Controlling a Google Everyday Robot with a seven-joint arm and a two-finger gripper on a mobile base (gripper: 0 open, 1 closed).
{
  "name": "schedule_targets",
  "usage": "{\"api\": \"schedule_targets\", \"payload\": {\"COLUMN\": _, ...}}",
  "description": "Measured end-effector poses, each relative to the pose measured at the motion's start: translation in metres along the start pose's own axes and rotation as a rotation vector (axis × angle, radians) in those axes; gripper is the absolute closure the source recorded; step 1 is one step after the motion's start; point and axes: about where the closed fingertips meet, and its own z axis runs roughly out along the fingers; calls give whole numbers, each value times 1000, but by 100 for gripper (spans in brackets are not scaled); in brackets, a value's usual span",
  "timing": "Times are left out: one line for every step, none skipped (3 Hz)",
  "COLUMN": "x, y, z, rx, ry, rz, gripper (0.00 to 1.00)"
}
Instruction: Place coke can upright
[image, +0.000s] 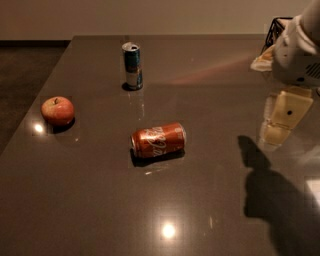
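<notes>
The coke can (158, 140) lies on its side near the middle of the dark table (100, 200), red-orange with white script, its silver top facing left. My gripper (281, 119) hangs above the table's right side, well to the right of the can and clear of it, holding nothing. Its shadow (265, 185) falls on the table below it.
A slim blue-and-silver can (132, 66) stands upright behind the coke can. A red apple (58, 110) sits at the left near the table edge. A black wire basket (276, 30) with a pale item stands at the back right corner.
</notes>
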Motion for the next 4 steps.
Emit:
{"api": "schedule_targets", "payload": {"x": -45, "y": 0, "z": 26, "rx": -51, "ry": -19, "rz": -117, "gripper": 0}}
{"api": "schedule_targets", "payload": {"x": -83, "y": 6, "z": 51, "rx": -89, "ry": -19, "rz": -221, "gripper": 0}}
{"api": "schedule_targets", "payload": {"x": -116, "y": 20, "z": 71, "rx": -107, "ry": -2, "rz": -319, "gripper": 0}}
{"api": "schedule_targets", "payload": {"x": -144, "y": 39, "z": 92, "rx": -132, "ry": 25, "rz": -408, "gripper": 0}}
